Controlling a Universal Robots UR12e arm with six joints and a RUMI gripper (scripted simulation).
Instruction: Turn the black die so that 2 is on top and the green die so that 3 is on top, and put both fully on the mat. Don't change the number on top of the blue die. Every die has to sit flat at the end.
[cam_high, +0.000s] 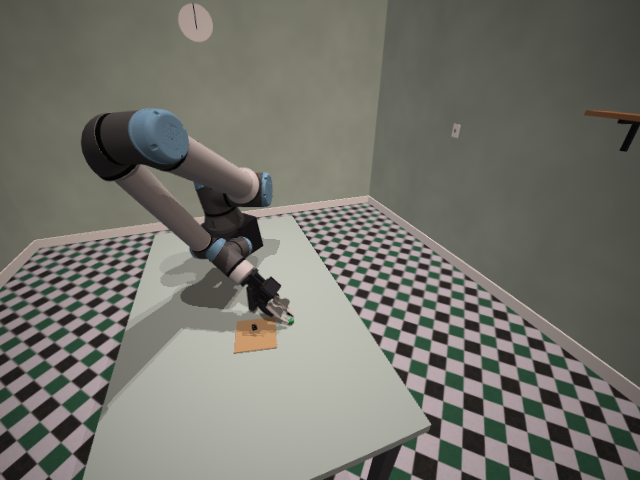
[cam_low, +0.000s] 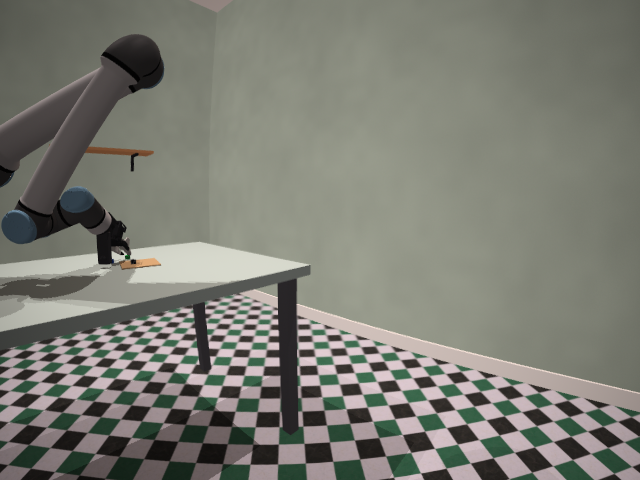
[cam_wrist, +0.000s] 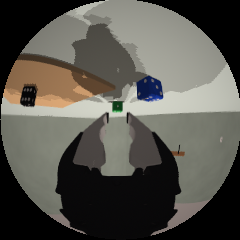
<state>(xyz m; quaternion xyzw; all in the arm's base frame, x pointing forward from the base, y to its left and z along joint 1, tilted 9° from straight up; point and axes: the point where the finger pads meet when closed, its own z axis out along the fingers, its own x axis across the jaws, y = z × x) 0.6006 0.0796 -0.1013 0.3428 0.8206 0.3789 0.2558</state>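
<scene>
The green die (cam_high: 291, 320) (cam_low: 127, 256) (cam_wrist: 117, 106) is beside the mat, just beyond my fingertips. One pip shows on its face toward the wrist camera. My gripper (cam_high: 289, 318) (cam_wrist: 117, 113) is tilted low over the table, its jaws a little apart, wider than the die, with nothing between them. The black die (cam_high: 254, 327) (cam_low: 133, 261) (cam_wrist: 28, 96) is on the orange mat (cam_high: 248, 345) (cam_low: 149, 262) (cam_wrist: 47, 75); a six-pip face shows in the wrist view. The blue die (cam_wrist: 150, 88) is off the mat. The top numbers cannot be read surely.
The pale table (cam_high: 330, 397) (cam_low: 206, 258) carries the mat and dice. The blue die is near the gripper, on the other side of the green die from the mat in the wrist view. A wooden shelf (cam_high: 612, 115) (cam_low: 118, 151) is on the wall, far away.
</scene>
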